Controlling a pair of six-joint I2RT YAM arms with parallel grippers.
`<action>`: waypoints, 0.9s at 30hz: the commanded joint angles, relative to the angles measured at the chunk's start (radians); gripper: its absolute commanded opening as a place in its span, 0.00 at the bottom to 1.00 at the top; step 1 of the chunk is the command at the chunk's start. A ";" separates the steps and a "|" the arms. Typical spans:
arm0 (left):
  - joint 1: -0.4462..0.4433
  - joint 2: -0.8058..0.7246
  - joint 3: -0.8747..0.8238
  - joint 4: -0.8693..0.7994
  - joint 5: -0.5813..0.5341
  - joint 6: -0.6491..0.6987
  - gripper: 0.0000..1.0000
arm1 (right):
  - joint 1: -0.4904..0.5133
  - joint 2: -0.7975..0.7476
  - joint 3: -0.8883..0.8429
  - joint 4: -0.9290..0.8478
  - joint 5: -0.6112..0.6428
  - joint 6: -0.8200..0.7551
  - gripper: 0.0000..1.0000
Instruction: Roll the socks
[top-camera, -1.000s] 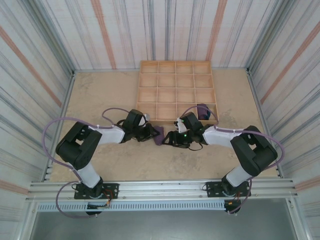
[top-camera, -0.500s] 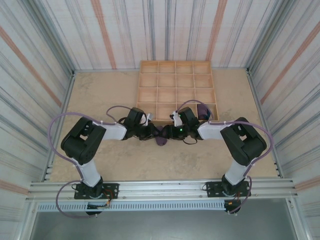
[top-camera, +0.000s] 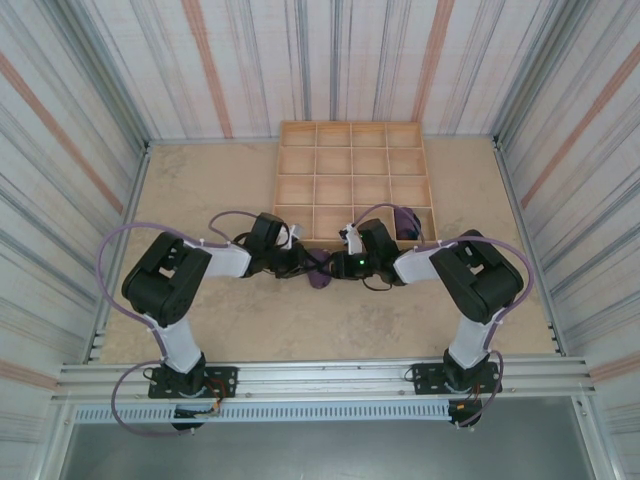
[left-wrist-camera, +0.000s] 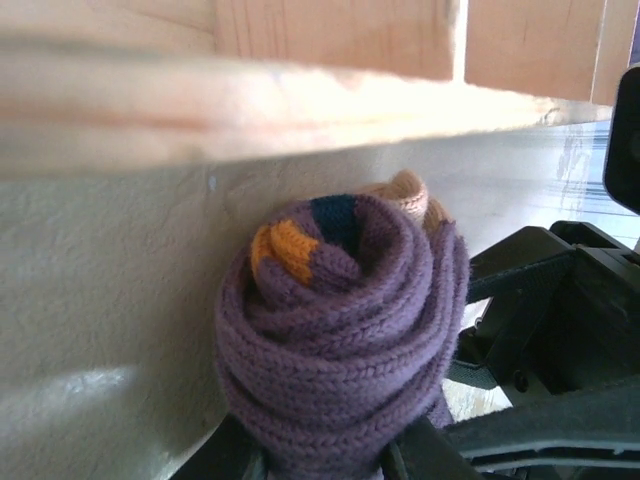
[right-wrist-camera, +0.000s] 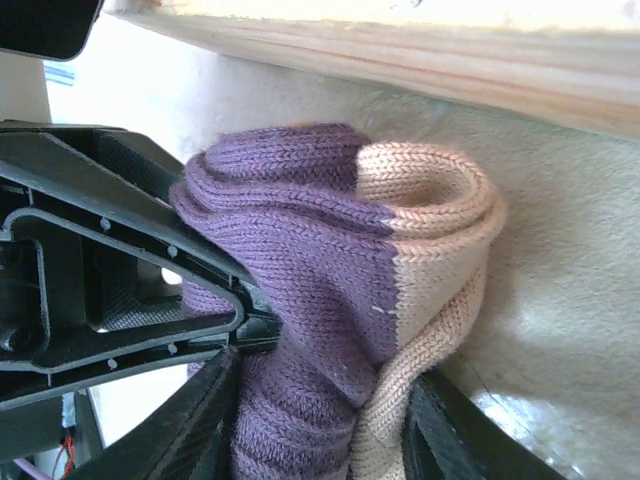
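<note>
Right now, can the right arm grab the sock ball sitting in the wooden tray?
Probably not yet: the right gripper is clamped on the sock roll the left gripper holds. The sock ball lies uncovered close by.

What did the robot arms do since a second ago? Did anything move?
The right gripper slid left to the sock roll and closed its fingers on it, at the end where purple meets peach. The left gripper kept its hold on the roll, which stayed just in front of the wooden tray. The other purple bundle stayed in its tray compartment.
</note>
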 joint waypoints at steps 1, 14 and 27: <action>-0.035 0.053 -0.031 -0.094 -0.060 0.010 0.17 | 0.063 0.094 -0.043 -0.157 0.075 0.021 0.33; -0.034 -0.068 -0.056 -0.166 -0.104 0.012 0.90 | 0.055 0.018 -0.046 -0.244 0.113 0.024 0.00; -0.023 -0.273 0.006 -0.400 -0.187 0.059 0.99 | 0.023 -0.242 0.033 -0.482 0.151 -0.021 0.00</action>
